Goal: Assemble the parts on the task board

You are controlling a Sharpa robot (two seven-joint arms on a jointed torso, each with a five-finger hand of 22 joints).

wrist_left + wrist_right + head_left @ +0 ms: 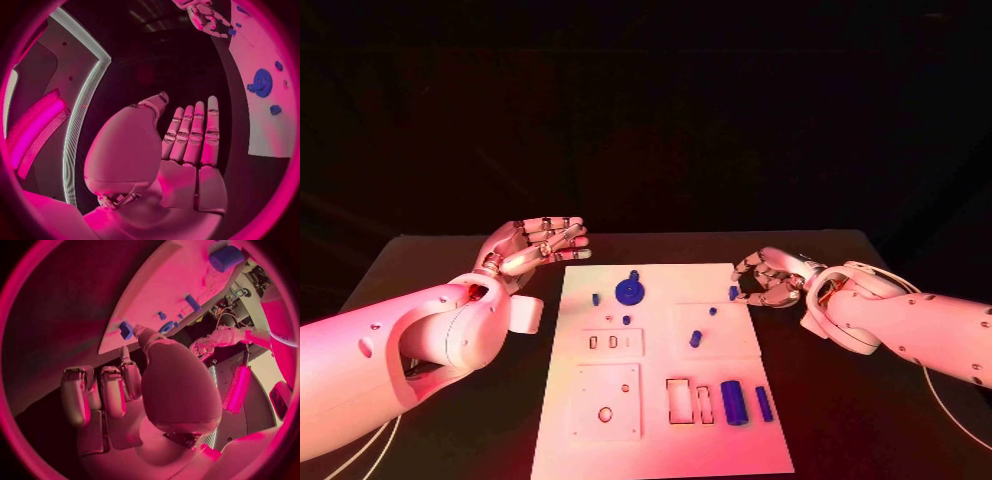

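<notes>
At the task board's (661, 420) right edge, my right hand (773, 277) is curled close to a small blue part (733, 292) without holding it. Left of the board, my left hand (531, 245) hovers over the worktop (862, 420), fingers straight and holding nothing.

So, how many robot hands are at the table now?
2. The left hand is beside the task board's far left corner; the right hand is at its right edge.

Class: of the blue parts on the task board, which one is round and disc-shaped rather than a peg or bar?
The blue wheel-like disc near the task board's far edge; the other blue parts are small pegs or upright bars.
</notes>
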